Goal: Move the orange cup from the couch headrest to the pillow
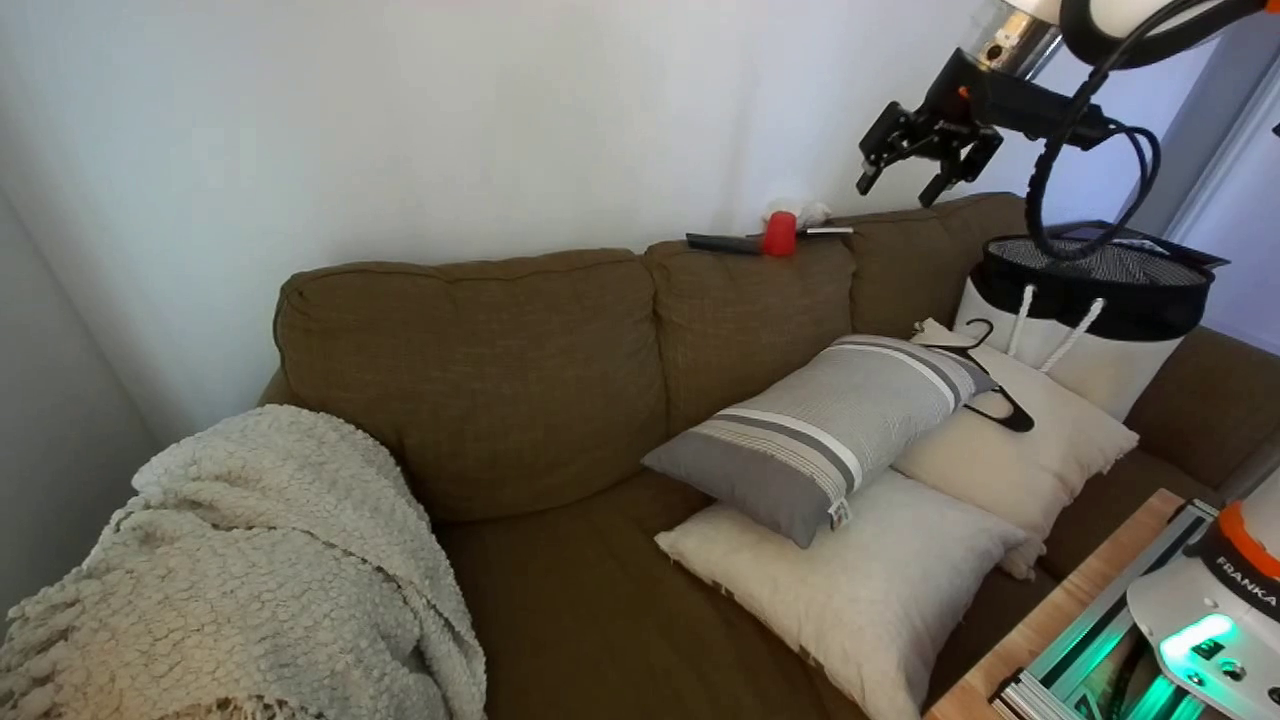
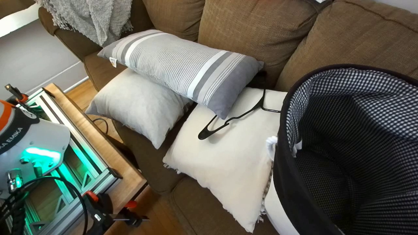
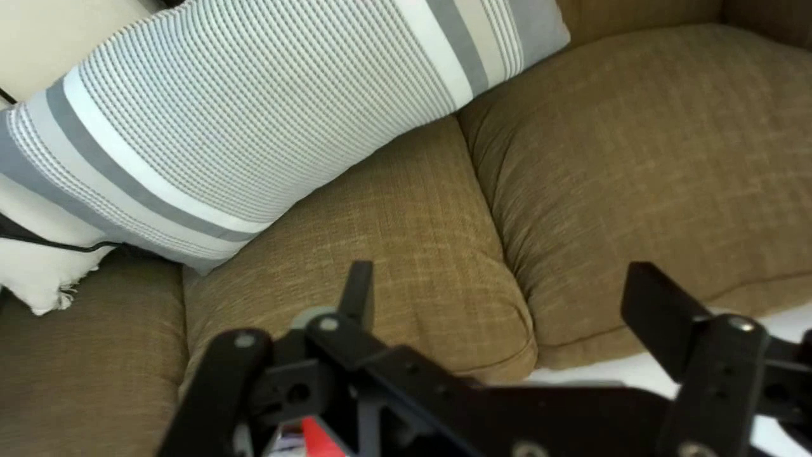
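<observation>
Gaping wide and empty, the claw point(image 1: 897, 190) hangs upper right in an exterior view, the red cup point(image 1: 780, 234) to its lower left.

A fleecy blanket point(image 1: 290, 560), a black hanger point(image 2: 260, 104) — and a black-rimmed basket point(image 2: 295, 186), checked inside.

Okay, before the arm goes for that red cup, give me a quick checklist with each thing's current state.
1. Gripper open: ok, jaws apart, nothing between them.
2. Red cup on the couch headrest: ok.
3. Gripper at the cup: not ok, it hangs higher and to one side in an exterior view.
4. Cup clear in the wrist view: not ok, mostly hidden behind the gripper.
5. Room beside the cup: not ok, a dark flat object lies close by.
6. Which pillow is meant: cannot tell; a striped pillow overlaps two pale pillows.
</observation>
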`<state>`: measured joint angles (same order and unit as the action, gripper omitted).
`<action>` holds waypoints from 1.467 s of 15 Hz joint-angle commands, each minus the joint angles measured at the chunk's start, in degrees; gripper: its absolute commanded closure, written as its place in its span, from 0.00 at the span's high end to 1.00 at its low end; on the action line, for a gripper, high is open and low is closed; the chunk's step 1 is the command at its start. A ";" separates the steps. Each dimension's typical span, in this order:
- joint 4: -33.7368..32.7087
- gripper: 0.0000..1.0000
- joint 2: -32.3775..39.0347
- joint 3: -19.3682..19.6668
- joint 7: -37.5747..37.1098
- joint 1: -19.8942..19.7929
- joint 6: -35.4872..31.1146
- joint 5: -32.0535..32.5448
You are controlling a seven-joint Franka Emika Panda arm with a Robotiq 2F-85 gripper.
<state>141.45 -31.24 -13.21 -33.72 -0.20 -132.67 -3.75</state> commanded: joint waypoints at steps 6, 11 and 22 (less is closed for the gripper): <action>-8.37 1.00 7.54 20.27 20.93 -1.26 -1.29 -12.41; -22.47 1.00 20.77 27.99 33.34 -1.07 6.70 -24.71; -30.29 1.00 27.71 25.19 33.30 -4.39 12.19 -26.84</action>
<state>111.31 -3.61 13.73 -0.49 -2.74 -120.67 -30.48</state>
